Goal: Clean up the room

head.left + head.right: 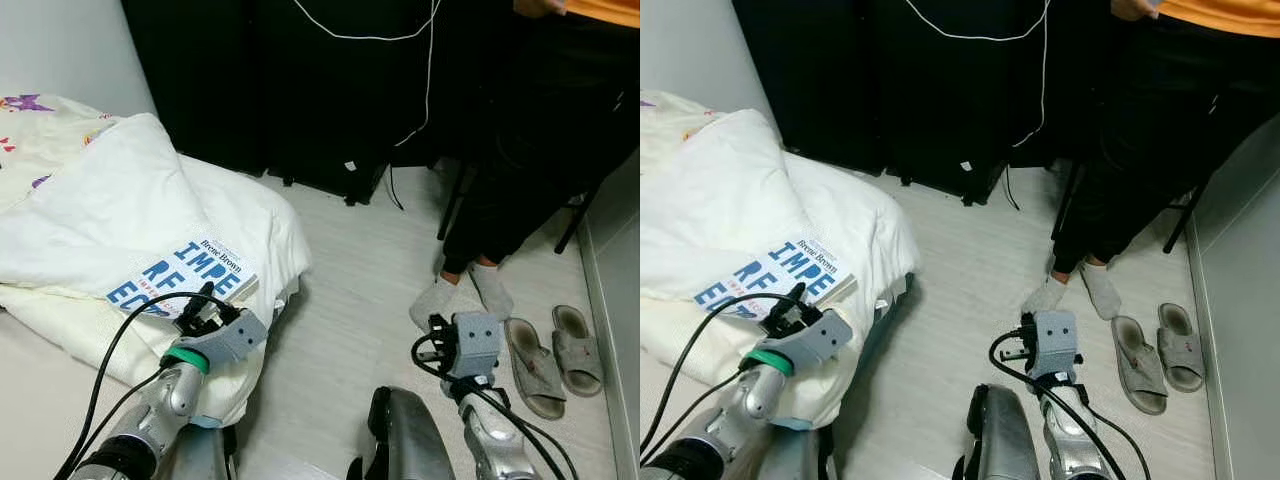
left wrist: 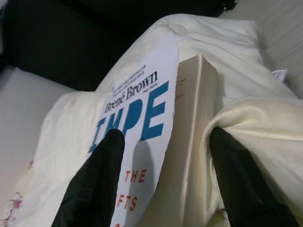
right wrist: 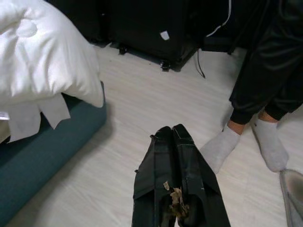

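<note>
A white book with big blue letters lies on the rumpled white duvet at the bed's near corner. My left gripper is open and straddles the book's near edge. One of its fingers lies over the cover, and the other presses into the duvet beside the page block. My right gripper is shut and hangs over the pale wood floor, with a brownish scrap stuck near the base of its fingers and nothing held.
A person in black trousers and white socks stands at the right by a dark chair. A pair of grey slippers lies beside the feet. Black furniture with a white cable lines the back wall. The teal bed base borders the floor.
</note>
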Tool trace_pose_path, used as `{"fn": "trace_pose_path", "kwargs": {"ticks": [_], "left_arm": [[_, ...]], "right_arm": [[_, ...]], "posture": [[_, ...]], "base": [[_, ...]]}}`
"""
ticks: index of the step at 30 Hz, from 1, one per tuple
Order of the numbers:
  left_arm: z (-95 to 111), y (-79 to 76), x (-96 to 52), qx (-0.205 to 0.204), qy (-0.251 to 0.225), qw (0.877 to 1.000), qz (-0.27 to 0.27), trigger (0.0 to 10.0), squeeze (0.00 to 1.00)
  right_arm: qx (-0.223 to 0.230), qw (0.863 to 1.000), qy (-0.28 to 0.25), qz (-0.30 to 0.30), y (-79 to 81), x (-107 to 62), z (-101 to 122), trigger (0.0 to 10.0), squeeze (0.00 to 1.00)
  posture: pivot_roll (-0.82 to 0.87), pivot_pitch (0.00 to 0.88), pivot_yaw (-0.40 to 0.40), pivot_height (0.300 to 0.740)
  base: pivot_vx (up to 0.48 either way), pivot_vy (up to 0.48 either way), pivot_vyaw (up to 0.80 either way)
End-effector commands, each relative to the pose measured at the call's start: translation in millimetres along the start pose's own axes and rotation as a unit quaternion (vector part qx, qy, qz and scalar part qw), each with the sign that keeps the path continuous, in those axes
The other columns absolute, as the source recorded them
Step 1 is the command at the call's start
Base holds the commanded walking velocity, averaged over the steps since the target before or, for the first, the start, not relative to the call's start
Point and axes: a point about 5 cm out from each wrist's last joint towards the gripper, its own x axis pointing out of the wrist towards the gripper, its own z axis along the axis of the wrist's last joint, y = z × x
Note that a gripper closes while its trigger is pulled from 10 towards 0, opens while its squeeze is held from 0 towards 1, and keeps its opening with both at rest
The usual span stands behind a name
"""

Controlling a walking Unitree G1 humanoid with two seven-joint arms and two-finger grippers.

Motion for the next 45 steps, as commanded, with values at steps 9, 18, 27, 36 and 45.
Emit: {"fn": "trace_pose_path", "kwargs": {"ticks": [9, 18, 27, 36, 45], "left_arm": [[-9.5, -15.0, -26.2, -0.009, -0.059, 0.978, -0.200, 10.0, 0.00], [-8.3, 20.8, -15.3, 0.034, -0.090, 0.985, -0.140, 10.0, 0.00], [17.6, 51.9, -18.8, -0.014, -0.177, 0.969, -0.174, 10.0, 0.00], [8.7, 30.1, -6.0, 0.066, -0.087, 0.983, -0.146, 10.0, 0.00], [1.7, 29.4, 3.6, 0.063, -0.017, 0.994, -0.088, 10.0, 0.00]], "right_arm": [[0.016, 0.999, 0.047, 0.017, 14.1, -18.3, -23.5, 10.0, 0.00], [0.022, 0.996, 0.086, 0.019, 18.4, -29.4, -39.7, 10.0, 0.00], [0.020, 0.996, 0.084, 0.020, 16.1, -29.8, -38.8, 10.0, 0.00], [0.021, 0.996, 0.086, 0.020, 19.7, -30.0, -40.1, 10.0, 0.00], [0.019, 0.996, 0.089, 0.021, 17.8, -31.8, -41.5, 10.0, 0.00]], "posture": [[0.03, 0.075, 0.005, 0.540], [0.05, 0.075, 0.011, 0.540], [0.04, 0.072, 0.007, 0.540], [0.04, 0.073, 0.009, 0.540], [0.03, 0.071, 0.005, 0.540]], "base": [[0.000, 0.000, 0.00], [0.000, 0.000, 0.00], [0.000, 0.000, 0.00], [0.000, 0.000, 0.00], [0.000, 0.000, 0.00]]}}
